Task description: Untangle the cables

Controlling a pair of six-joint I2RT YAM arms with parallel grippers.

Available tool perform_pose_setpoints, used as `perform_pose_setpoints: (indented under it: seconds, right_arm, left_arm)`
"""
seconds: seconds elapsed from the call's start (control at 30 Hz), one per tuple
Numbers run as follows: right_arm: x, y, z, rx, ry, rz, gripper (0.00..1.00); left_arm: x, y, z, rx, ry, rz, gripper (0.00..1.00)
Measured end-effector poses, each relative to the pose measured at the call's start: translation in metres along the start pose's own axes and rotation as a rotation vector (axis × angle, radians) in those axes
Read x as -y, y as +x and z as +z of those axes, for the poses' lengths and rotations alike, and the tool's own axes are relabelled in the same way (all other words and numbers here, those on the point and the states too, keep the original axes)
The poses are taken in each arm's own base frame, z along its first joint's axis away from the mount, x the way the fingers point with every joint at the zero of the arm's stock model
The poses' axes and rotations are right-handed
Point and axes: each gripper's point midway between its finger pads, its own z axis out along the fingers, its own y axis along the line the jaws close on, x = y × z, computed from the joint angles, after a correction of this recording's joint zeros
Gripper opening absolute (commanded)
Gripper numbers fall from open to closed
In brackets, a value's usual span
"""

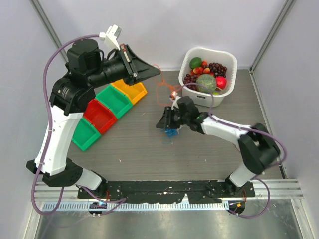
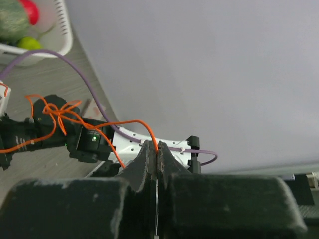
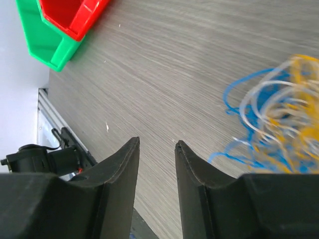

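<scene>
Partly done: left gripper [image 2: 157,149], jaws pinching the orange cable [image 2: 134,122], holds it up at upper centre of the top view, apparently separated; blue-white-yellow bunch [image 1: 171,132] mid-frame looks tangled, right gripper [image 3: 157,144] above it, jaws spread, empty.

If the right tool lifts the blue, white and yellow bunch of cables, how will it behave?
Probably floppy: the bunch lies in loose thin loops on the table, so it should sag when lifted. Likely light, as the strands are thin. It may snag: the orange cable in the left tool shows a knot.
</scene>
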Motion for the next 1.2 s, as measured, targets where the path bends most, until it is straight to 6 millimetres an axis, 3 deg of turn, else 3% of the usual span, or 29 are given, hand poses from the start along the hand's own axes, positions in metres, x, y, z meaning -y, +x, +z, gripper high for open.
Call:
perform_pose_setpoints:
  seconds: [0.1, 0.23, 0.33, 0.47, 0.53, 0.6, 0.7, 0.87, 0.97, 1.1, 1.2]
  right_arm:
    - [0.001, 0.008, 0.033, -0.064, 0.003, 0.043, 0.39]
    - [0.044, 0.019, 0.049, -0.117, 0.108, 0.144, 0.39]
    - [0.094, 0.008, 0.037, -0.126, 0.245, 0.215, 0.39]
    - [0.157, -0.010, 0.002, -0.111, 0.448, 0.211, 0.46]
    - [0.173, -0.010, -0.018, -0.128, 0.525, 0.175, 0.52]
    - [0.169, -0.006, -0.038, -0.160, 0.556, 0.130, 0.57]
    - [0.126, -0.015, -0.063, -0.141, 0.458, 0.061, 0.64]
    - [-0.008, -0.056, -0.128, 0.099, 0.064, -0.150, 0.70]
    - [-0.079, -0.065, -0.176, 0.234, -0.163, -0.279, 0.70]
    - [-0.130, -0.068, -0.211, 0.332, -0.340, -0.348, 0.68]
    - [-0.149, -0.065, -0.210, 0.338, -0.401, -0.368, 0.65]
  left_arm:
    - [-0.033, 0.013, -0.004, -0.033, -0.121, -0.013, 0.00]
    - [-0.070, 0.035, -0.014, -0.080, -0.245, -0.041, 0.00]
    - [-0.086, 0.049, -0.023, -0.104, -0.302, -0.058, 0.00]
    - [-0.089, 0.055, -0.033, -0.114, -0.312, -0.041, 0.00]
    - [-0.089, 0.057, -0.036, -0.118, -0.305, -0.027, 0.00]
    - [-0.093, 0.063, -0.038, -0.135, -0.307, -0.018, 0.00]
    - [-0.100, 0.071, -0.035, -0.171, -0.303, -0.013, 0.00]
    - [-0.110, 0.084, -0.015, -0.257, -0.248, -0.039, 0.00]
    - [-0.117, 0.092, 0.000, -0.317, -0.203, -0.059, 0.00]
    - [-0.119, 0.100, 0.011, -0.373, -0.146, -0.084, 0.00]
    - [-0.119, 0.105, 0.016, -0.396, -0.109, -0.113, 0.00]
